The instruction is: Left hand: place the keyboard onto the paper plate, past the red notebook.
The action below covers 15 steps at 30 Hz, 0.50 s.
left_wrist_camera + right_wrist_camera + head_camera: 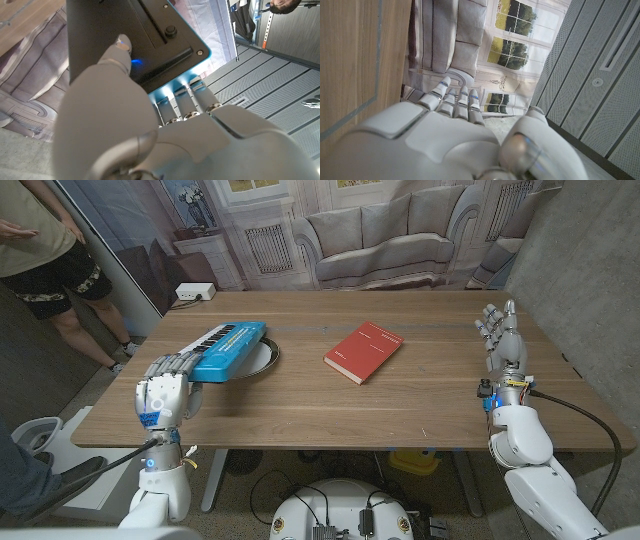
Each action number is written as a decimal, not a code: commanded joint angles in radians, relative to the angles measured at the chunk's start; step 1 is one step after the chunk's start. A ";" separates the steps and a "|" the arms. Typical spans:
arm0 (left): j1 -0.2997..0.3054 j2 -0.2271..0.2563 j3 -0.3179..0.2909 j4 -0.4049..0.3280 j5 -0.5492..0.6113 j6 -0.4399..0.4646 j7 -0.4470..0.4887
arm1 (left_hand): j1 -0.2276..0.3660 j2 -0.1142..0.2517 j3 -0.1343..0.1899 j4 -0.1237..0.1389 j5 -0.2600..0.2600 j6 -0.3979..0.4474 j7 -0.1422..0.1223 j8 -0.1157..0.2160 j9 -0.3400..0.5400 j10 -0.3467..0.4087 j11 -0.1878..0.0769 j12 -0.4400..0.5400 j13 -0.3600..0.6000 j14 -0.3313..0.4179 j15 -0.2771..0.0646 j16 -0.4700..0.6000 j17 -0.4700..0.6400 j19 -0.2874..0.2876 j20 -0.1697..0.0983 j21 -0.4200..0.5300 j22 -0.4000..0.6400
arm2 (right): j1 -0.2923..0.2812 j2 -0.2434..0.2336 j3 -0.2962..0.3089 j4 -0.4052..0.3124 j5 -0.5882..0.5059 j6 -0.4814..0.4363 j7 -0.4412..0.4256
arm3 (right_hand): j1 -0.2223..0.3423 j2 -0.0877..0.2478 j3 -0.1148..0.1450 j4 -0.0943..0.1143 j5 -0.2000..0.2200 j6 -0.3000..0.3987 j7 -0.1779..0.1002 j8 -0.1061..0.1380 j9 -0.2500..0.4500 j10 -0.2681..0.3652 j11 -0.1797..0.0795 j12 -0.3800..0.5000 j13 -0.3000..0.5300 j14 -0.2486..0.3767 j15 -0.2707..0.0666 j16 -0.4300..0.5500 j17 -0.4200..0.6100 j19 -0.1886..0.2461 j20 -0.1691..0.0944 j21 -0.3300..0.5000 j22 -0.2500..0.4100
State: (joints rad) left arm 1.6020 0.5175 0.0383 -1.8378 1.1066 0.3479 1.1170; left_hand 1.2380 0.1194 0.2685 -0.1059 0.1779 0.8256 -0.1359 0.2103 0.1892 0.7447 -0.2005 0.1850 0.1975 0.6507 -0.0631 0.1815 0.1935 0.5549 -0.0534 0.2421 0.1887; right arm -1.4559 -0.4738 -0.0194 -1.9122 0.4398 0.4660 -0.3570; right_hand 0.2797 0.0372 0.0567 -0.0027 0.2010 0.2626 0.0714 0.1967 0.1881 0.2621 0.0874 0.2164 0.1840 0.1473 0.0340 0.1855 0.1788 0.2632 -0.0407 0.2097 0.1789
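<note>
A blue toy keyboard (229,348) with white keys is held tilted above a paper plate (262,362) at the table's left. My left hand (164,392) grips the keyboard's near end; its black underside (125,35) shows in the left wrist view with my fingers (187,102) wrapped around its edge. To the right of the plate, mid-table, a red notebook (363,351) lies flat. My right hand (503,340) stands upright near the right edge with its fingers apart, holding nothing.
The wooden table (400,405) has bare surface in front of the notebook and between it and my right hand. A person (45,260) stands at the far left beyond the table. A white power strip (194,292) sits on the far left corner.
</note>
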 commanded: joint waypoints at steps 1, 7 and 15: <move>-0.005 0.067 0.048 -0.007 -0.050 0.060 0.000 | -0.016 0.004 0.049 0.045 0.003 -0.023 -0.004 -0.005 0.005 -0.025 -0.001 -0.003 0.003 -0.044 -0.140 -0.006 0.003 -0.040 -0.071 -0.016 0.002 | -0.013 0.013 -0.001 0.003 -0.005 0.013 -0.006 | 0.001 0.006 -0.003 -0.002 0.002 0.009 -0.003 0.001 0.005 0.005 -0.006 -0.002 0.003 0.004 -0.001 0.000 0.004 0.009 -0.005 -0.006 0.006; -0.003 0.090 0.079 -0.010 -0.096 0.082 0.000 | -0.026 -0.011 0.043 0.042 0.001 -0.100 -0.010 -0.019 0.006 -0.099 0.001 -0.008 0.003 -0.122 -0.121 -0.005 0.003 -0.118 -0.049 -0.038 0.000 | -0.020 0.019 -0.004 0.002 -0.010 0.016 -0.011 | 0.001 0.006 -0.003 -0.003 0.002 0.010 -0.002 0.002 0.005 0.006 -0.005 -0.002 0.003 0.004 -0.002 0.000 0.004 0.008 -0.004 -0.006 0.006; -0.007 0.122 0.127 -0.010 -0.153 0.112 0.000 | -0.039 -0.019 0.037 0.043 0.000 -0.157 -0.012 -0.020 0.008 -0.160 -0.001 -0.007 0.004 -0.189 -0.103 -0.005 0.003 -0.166 -0.033 -0.046 -0.003 | -0.030 0.028 -0.011 0.005 -0.012 0.022 -0.015 | 0.000 0.005 -0.005 -0.003 0.002 0.011 -0.005 0.002 0.005 0.005 -0.006 -0.002 0.003 0.006 0.000 0.001 0.004 0.008 -0.002 -0.007 0.006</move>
State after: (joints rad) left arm 1.5984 0.5937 0.1082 -1.8450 1.0226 0.4168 1.1170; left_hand 1.1973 0.1102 0.3098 -0.0647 0.1772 0.6746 -0.1492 0.1949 0.1933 0.5930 -0.2018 0.1807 0.1974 0.4752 -0.0467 0.1775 0.1934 0.4031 -0.0452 0.2018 0.1858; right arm -1.4733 -0.4572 -0.0226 -1.9103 0.4332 0.4792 -0.3649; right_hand 0.2797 0.0372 0.0537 -0.0058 0.2009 0.2667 0.0674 0.1967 0.1881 0.2621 0.0874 0.2164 0.1841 0.1473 0.0340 0.1855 0.1788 0.2631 -0.0407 0.2030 0.1788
